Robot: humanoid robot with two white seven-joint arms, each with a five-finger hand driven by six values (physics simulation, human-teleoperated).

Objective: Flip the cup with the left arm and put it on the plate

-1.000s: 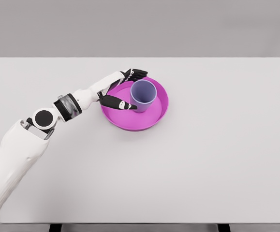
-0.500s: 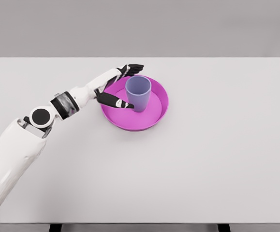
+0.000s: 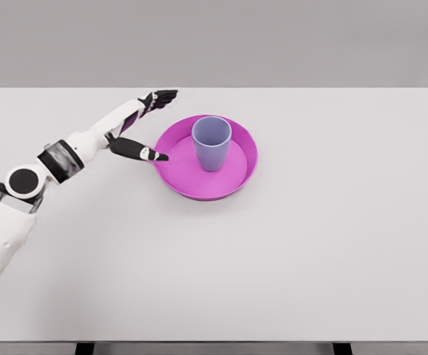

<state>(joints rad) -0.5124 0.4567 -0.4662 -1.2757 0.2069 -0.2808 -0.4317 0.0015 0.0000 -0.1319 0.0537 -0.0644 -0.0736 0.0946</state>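
A pale grey tabletop (image 3: 310, 251) fills most of our head view, its far edge running straight across beneath a plain grey wall (image 3: 273, 37); dark legs just show beneath the near edge. On the tabletop, left of centre, we see a round magenta plate (image 3: 236, 181) with a raised rim. A lavender cup (image 3: 212, 143) stands upright on the plate, mouth open to the top, set a little toward the plate's far side. Our white left arm (image 3: 58, 166) reaches in from the lower left, angling up toward the plate. The left robot hand (image 3: 143, 126) hangs just beside the plate's left edge, released and holding nothing. Its dark fingers (image 3: 158, 96) extend toward the far side of the tabletop, while the thumb (image 3: 140, 152) points at the plate, its tip close over the rim. A clear gap separates the robot hand from the cup.
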